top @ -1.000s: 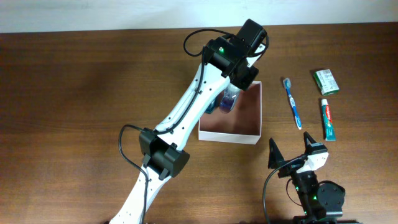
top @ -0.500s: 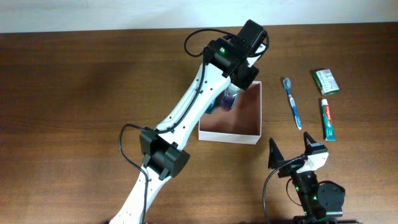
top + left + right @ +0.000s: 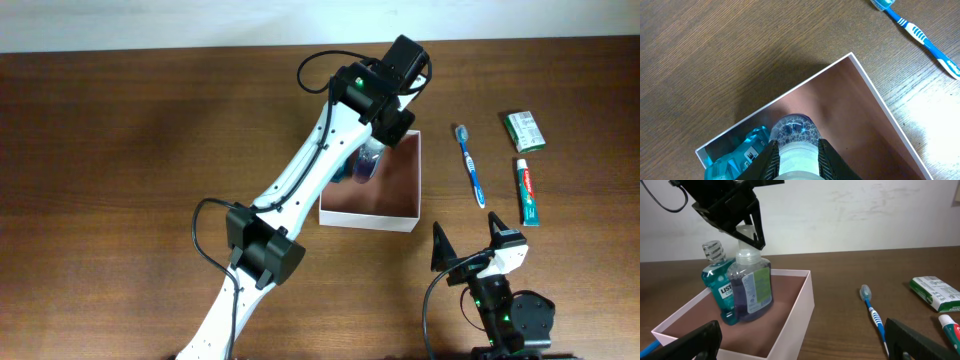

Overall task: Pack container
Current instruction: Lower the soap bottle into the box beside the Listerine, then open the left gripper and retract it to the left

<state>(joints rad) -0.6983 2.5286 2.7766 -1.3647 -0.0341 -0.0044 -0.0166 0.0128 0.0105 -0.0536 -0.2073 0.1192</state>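
The container is a shallow white box with a pinkish-brown floor, seen in the overhead view at mid-table. My left gripper is shut on the white cap of a purple mouthwash bottle, which stands upright inside the container by its far-left corner. A teal mouthwash bottle stands against it in the same corner, free of any gripper. My right gripper is open and holds nothing, near the table's front edge and to the right of the container.
A blue toothbrush lies on the table right of the container. Further right lie a toothpaste tube and a small green-and-white box. The left arm reaches over the container's left side.
My left gripper has edged slightly down with the purple bottle. The right arm has not moved.
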